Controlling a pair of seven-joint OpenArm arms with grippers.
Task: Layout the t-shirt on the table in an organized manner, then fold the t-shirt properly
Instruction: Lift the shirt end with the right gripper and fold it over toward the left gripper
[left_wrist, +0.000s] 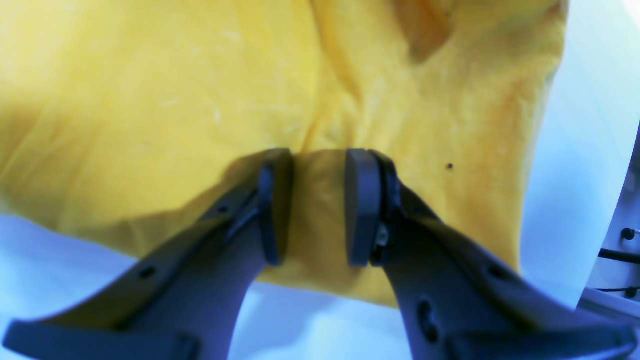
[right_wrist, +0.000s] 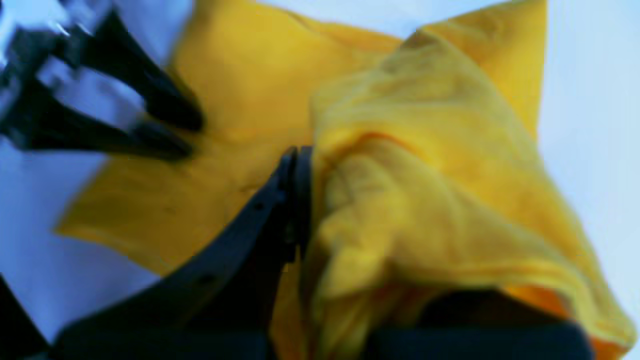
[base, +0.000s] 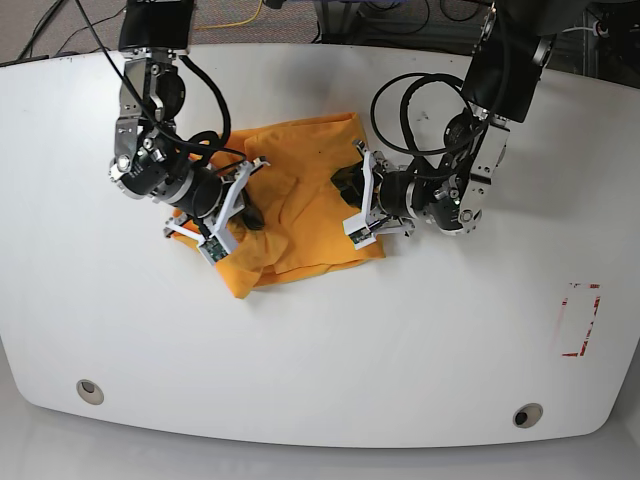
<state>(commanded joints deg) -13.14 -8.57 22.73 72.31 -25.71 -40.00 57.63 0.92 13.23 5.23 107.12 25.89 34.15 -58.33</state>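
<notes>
Bright orange-yellow cloth t-shirt (base: 300, 210) lies crumpled on the glossy white counter (base: 330, 350). Right pincer (right_wrist: 300, 200) clenches a bunch, seemingly; left pincer (left_wrist: 314, 205) sits released over the shirt's edge. We should pull outward evenly, low.

Open left tool (left_wrist: 315, 205) straddles the t-shirt (left_wrist: 200, 110).

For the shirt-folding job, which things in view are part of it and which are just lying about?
Part of the job:
- t-shirt, crumpled
- table
- left claw, open over the shirt's edge
- right claw, bunched cloth against it

Just there:
- red rectangle mark
- two grommet holes
- cables
</notes>
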